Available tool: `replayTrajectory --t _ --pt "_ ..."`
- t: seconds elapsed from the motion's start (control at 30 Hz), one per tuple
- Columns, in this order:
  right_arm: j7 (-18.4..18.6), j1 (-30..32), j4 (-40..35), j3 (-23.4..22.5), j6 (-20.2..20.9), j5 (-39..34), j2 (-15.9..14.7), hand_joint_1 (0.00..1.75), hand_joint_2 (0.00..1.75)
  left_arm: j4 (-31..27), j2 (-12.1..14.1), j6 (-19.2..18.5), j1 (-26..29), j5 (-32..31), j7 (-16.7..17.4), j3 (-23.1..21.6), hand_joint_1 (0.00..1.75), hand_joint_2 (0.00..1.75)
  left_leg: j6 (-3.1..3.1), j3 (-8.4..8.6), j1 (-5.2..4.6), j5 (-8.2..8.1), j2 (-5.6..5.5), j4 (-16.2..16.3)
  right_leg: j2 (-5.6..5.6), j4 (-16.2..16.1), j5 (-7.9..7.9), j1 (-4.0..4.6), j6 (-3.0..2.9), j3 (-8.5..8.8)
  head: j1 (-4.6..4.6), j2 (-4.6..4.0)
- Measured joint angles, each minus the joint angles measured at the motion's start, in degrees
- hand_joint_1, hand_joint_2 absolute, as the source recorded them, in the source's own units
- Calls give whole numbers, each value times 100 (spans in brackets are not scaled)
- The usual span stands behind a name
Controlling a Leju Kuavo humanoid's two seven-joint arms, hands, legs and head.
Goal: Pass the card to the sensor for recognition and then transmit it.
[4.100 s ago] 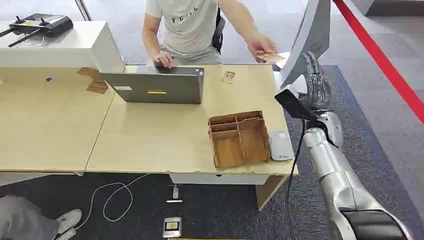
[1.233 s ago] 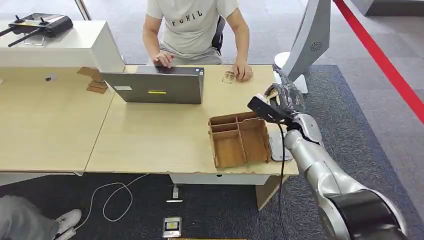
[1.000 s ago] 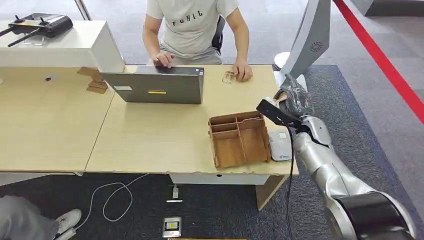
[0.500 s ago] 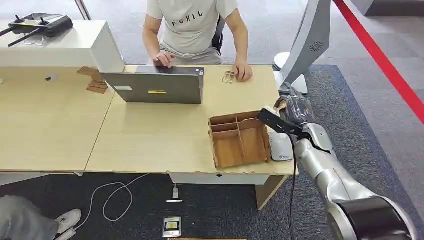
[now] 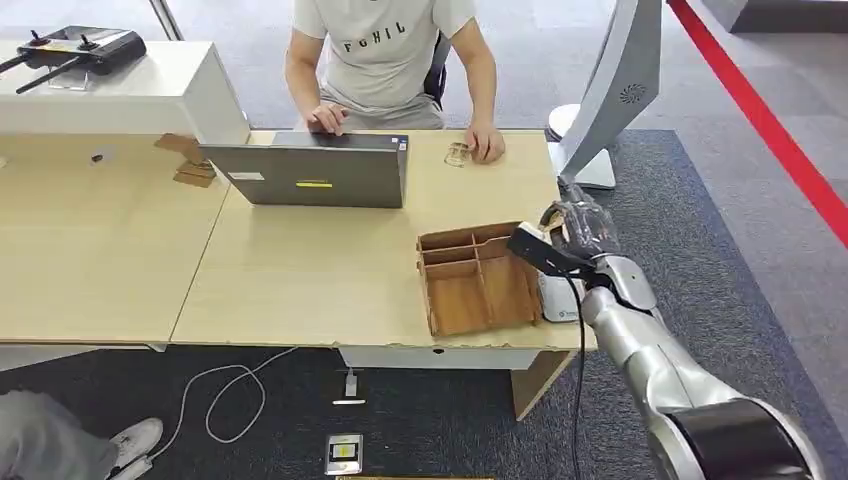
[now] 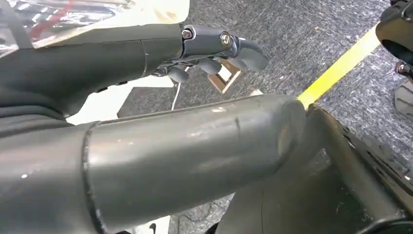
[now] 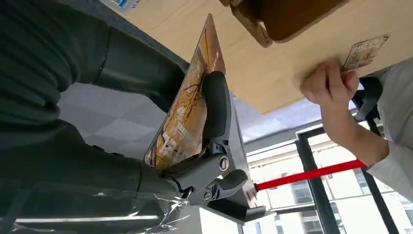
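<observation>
**Inspector:** Where is the card [image 7: 187, 117]?

**Assistant:** In the right hand [image 5: 580, 228], pinched on edge between thumb and fingers [image 7: 216, 105], above the right edge of the counter [image 5: 330, 270]. The fingers are closed on it only near one end; most of the card stands free. The sensor [image 5: 558, 296], a pale flat pad, lies on the counter just below and towards the robot from the hand, beside the wooden tray [image 5: 478, 278].

**Inspector:** Risks?

**Assistant:** Three, in my judgement. The grip is narrow, so the card could pivot or slip if its free end touches the counter or the tray wall on the way down. The card is held upright; presented edge-on it may not read, so the wrist likely needs to turn it flat over the pad. The tray sits touching or nearly touching the sensor, and a drift that way would put the card over a compartment instead.

**Inspector:** The other hand?

**Assistant:** The left hand [image 6: 214, 53] hangs over the carpet, fingers open and nearly straight, holding nothing that I can see.

**Inspector:** Counts?

**Assistant:** One card in the hand; a second card [image 5: 457, 154] lying on the counter by the person's hand [image 5: 487, 144]. One sensor, one tray, one laptop [image 5: 310, 172], one person [image 5: 385, 60] seated opposite.
</observation>
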Motion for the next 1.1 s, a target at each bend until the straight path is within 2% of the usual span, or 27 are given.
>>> replayTrajectory --t 0.4,1.1 --pt "221 81 31 0 273 -22 -166 175 175 0 -4 11 -1 0 63 4 0 0 0 0 0 0 -1 0 0 0 0 0 0 0 0 0" --pt "184 537 85 -2 341 -26 -291 175 175 0 -17 59 -37 7 90 7 0 0 0 0 0 0 0 0 0 0 0 0 0 0 0 0"
